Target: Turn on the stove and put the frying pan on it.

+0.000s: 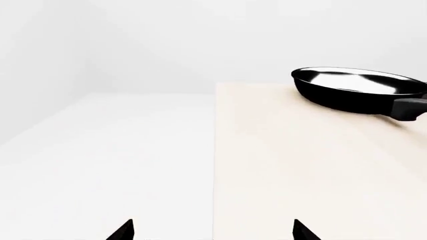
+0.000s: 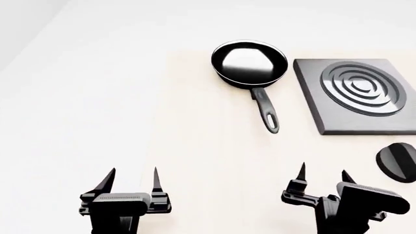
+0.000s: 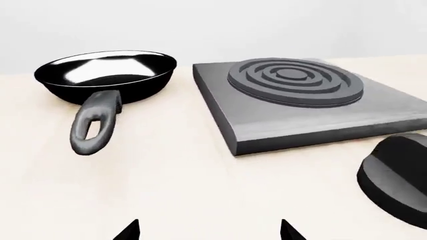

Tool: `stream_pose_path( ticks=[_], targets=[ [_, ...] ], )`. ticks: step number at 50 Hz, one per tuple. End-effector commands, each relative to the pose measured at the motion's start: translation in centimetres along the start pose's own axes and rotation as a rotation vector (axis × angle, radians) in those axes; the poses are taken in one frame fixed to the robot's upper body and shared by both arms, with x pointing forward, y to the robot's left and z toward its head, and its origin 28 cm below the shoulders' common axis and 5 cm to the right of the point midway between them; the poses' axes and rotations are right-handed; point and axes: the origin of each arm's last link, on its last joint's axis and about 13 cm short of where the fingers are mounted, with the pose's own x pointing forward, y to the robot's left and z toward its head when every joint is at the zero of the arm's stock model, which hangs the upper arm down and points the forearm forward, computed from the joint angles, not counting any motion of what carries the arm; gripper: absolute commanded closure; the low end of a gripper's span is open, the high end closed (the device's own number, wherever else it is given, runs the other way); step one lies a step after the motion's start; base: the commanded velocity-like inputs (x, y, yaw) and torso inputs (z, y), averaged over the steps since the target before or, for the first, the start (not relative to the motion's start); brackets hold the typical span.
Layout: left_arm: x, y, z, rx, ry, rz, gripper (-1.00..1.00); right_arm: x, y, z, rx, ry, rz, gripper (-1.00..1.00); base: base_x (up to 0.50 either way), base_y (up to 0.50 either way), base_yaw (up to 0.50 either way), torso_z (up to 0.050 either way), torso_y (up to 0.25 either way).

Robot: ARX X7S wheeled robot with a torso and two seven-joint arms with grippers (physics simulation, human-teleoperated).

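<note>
The glossy black frying pan (image 2: 250, 62) sits on the pale table, its long handle (image 2: 266, 112) pointing toward me; it also shows in the right wrist view (image 3: 107, 75) and the left wrist view (image 1: 357, 90). To its right lies the dark grey stove (image 2: 354, 95) with a ring burner (image 3: 293, 80), and its round black knob (image 2: 396, 162) rests nearer me (image 3: 397, 177). My left gripper (image 2: 133, 181) hangs open and empty at the near left. My right gripper (image 2: 323, 178) is open and empty, just left of the knob.
The pale table (image 2: 215, 156) ends at a left edge (image 1: 215, 150), with white floor (image 1: 100, 150) beyond it. The left gripper hovers about over that edge.
</note>
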Motion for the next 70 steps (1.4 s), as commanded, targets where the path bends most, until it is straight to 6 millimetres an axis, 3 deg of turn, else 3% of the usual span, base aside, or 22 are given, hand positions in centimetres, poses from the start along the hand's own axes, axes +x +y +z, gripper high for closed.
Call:
stream_pose_path(
  ticks=[1,38,70],
  targets=[
    [0.0,0.0,0.0,-0.008,0.006,0.003,-1.00,0.3,-2.4,1.2,-0.004,0.017,-0.116,-1.00,0.00,0.00,0.00,0.000,0.000],
    [0.0,0.0,-0.2,-0.005,0.012,0.006,-1.00,1.0,-7.9,2.4,0.014,0.017,-0.385,-1.00,0.00,0.00,0.00,0.000,0.000],
    [0.1,0.0,-0.2,-0.005,0.010,0.005,-1.00,2.6,-10.4,1.3,-0.025,0.061,-0.493,-1.00,0.00,0.00,0.00,0.000,0.000]
  ],
)
